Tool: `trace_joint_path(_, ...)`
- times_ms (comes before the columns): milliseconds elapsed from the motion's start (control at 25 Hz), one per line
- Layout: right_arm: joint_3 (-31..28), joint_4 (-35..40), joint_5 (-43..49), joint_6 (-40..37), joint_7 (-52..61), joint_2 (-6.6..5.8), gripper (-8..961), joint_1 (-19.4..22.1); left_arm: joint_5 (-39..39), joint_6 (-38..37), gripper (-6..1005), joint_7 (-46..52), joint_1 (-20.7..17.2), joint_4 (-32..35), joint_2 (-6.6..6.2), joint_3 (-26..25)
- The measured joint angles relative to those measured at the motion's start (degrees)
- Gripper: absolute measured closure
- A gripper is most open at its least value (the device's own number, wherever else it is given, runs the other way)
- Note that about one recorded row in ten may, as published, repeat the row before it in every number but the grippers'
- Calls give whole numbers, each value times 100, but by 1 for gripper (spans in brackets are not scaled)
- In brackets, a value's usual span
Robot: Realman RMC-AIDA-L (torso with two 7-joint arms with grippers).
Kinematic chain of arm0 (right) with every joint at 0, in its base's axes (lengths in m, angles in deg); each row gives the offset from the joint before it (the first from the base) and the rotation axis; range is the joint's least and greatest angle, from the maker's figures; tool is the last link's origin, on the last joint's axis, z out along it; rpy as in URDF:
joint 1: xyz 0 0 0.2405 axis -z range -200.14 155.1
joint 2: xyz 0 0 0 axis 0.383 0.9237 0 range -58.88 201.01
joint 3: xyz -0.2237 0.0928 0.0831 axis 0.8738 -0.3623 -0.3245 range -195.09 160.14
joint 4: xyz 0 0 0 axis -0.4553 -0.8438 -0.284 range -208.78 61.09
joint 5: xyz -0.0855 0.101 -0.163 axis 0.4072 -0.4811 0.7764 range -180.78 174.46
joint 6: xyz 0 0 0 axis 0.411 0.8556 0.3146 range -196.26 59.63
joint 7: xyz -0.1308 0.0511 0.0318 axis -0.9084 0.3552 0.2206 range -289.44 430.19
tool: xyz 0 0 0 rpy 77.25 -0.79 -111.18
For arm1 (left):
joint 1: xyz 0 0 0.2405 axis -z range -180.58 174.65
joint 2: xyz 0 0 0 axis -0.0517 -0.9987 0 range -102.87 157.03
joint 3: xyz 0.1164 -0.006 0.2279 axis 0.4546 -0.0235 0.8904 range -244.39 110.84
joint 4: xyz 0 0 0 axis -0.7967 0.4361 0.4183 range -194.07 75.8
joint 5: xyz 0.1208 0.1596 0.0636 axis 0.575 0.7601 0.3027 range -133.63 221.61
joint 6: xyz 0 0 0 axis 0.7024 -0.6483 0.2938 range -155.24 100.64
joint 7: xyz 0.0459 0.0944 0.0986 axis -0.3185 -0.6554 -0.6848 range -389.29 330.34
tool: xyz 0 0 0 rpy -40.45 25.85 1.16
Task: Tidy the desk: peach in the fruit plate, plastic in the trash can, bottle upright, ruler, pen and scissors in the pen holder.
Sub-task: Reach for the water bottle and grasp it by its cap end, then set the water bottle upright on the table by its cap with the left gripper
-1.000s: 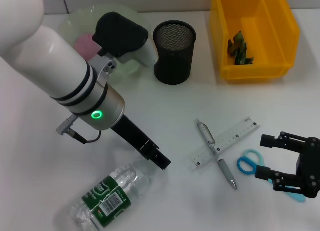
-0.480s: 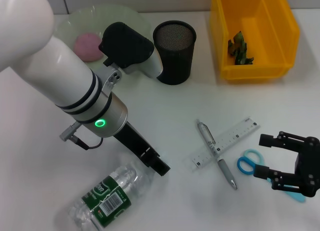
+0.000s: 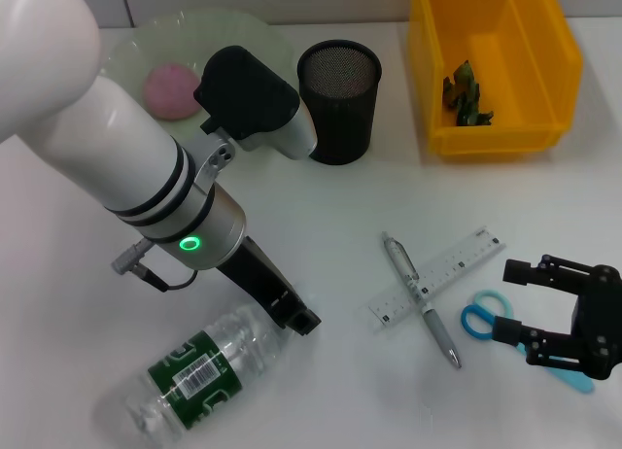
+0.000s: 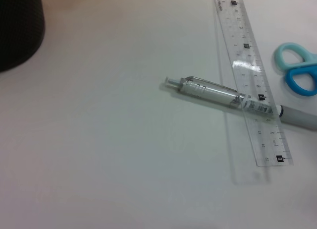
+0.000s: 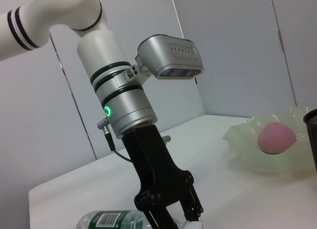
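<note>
Left gripper (image 3: 299,321) reaches steeply down, closing on the neck of the lying bottle (image 3: 190,371).
Beyond the bottle: peach (image 3: 170,85) in fruit plate (image 3: 255,33), empty pen holder (image 3: 338,101), plastic (image 3: 465,94) in trash can (image 3: 496,65). Right gripper (image 3: 513,301) hangs open over the scissors (image 3: 483,315).

One bottle (image 3: 190,371), pen (image 3: 420,298), ruler (image 3: 437,277), scissors (image 3: 486,318), peach (image 3: 170,86).

Bottle (image 3: 190,376): green label carries a white barcode panel; bars visible, digits not legible. Pale lettering on the green part, unreadable in head view and right wrist view.

Ruler (image 4: 251,80): clear plastic, printed scale ticks along the edge and small black squares holding white figures, possibly numerals; none can be read for certain.

Pen (image 4: 223,95): small dark print on the barrel, too fine to read.

No brand name legible anywhere.
</note>
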State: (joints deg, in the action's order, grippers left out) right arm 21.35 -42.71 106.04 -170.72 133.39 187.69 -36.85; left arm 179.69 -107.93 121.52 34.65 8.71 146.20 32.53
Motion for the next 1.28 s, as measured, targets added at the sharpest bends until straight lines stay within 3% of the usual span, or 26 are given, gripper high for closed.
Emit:
trace_joint_path(160,-5,-6,-8,31,0,-7,193,0,3,2,546,-122,-83,175,-15,-11)
trace_joint_path(440,-7,-6,-34,72,0,-8,194,0,-36,28,547,-444,-545,946,-41,-311)
trace_joint_path(560,-7,-11,-40,147,0,14,194,-5,-326,269,548,-912,-892,1222,-32,-604)
trace_joint_path(680,-43,-14,-41,203,0,44,194,-17,-469,349,548,-1062,-973,1251,-35,-649)
trace_joint_path(720,-81,-14,-42,205,0,55,194,-22,-1026,518,548,-1753,-1247,1263,-46,-926)
trace_joint_path(840,-296,-77,-49,205,-5,76,194,-52,-1721,538,549,-2665,-1484,1054,-47,-1341)
trace_joint_path(1040,-701,-260,-50,147,-62,82,194,-114,-2132,540,550,-3212,-1589,864,-50,-1561)
trace_joint_path(1280,-753,-298,-50,-15,-74,99,194,-162,-3234,484,551,-4610,-1720,54,-56,-2193)
